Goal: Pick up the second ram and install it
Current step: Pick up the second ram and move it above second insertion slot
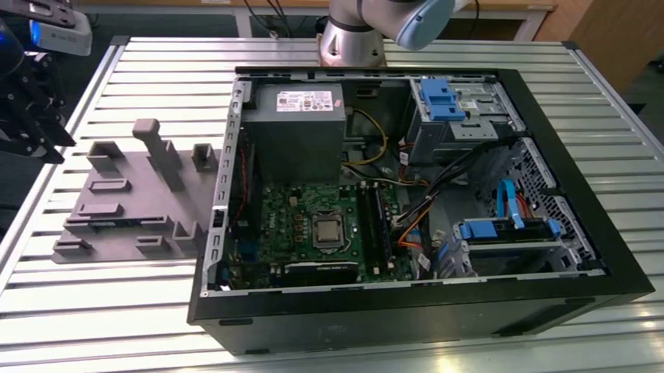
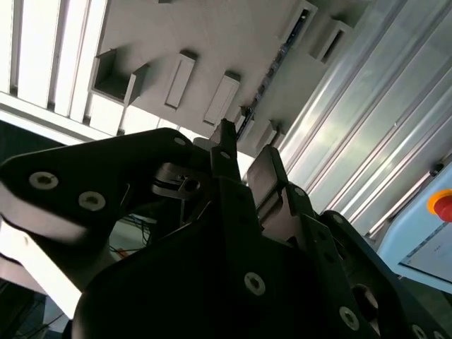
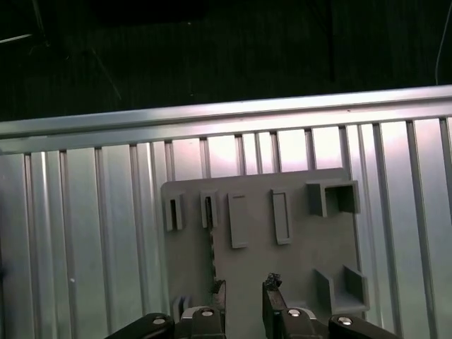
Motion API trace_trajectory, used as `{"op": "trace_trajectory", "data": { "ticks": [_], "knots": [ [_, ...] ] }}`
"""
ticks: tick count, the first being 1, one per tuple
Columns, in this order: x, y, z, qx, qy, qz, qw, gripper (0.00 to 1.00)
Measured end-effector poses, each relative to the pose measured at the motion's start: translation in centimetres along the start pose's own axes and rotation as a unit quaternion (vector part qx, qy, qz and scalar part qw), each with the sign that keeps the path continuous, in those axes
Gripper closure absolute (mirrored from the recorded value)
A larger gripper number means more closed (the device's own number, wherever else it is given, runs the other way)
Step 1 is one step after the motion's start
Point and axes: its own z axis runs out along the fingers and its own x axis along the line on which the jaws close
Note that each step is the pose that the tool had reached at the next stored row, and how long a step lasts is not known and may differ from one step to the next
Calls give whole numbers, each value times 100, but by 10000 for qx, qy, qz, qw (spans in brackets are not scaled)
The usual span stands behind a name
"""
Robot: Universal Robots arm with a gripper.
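One stick, the second ram (image 3: 210,247), stands edgewise in the grey fixture (image 3: 296,265), its long axis pointing toward the gripper (image 3: 245,286), which is spread empty near its end.

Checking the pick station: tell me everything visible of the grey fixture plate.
The grey fixture plate is matte and plastic-looking: one flat base with raised blocks, upright posts and narrow slots. It lies flat on the ribbed metal table, on the exterior view's left of the open PC case, its edge right beside the case wall. In the first wrist view a thin dark strip stands in one slot.
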Motion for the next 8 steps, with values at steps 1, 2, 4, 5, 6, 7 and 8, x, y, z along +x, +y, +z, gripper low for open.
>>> {"op": "trace_trajectory", "data": {
  "ticks": [1, 2, 4, 5, 6, 7, 8],
  "knots": [
    [2, 2, 16, 0, 0, -6, 10000, 66],
    [4, 4, 32, 0, 0, -15, 10000, 66],
    [7, 11, 61, -1, 1, -35, 10000, 66],
    [8, 13, 73, -1, 1, -44, 10000, 66],
    [9, 14, 84, -1, 1, -51, 10000, 66],
    [9, 16, 93, -1, 1, -56, 10000, 66],
    [10, 18, 102, -1, 1, -60, 10000, 66]
  ]
}}
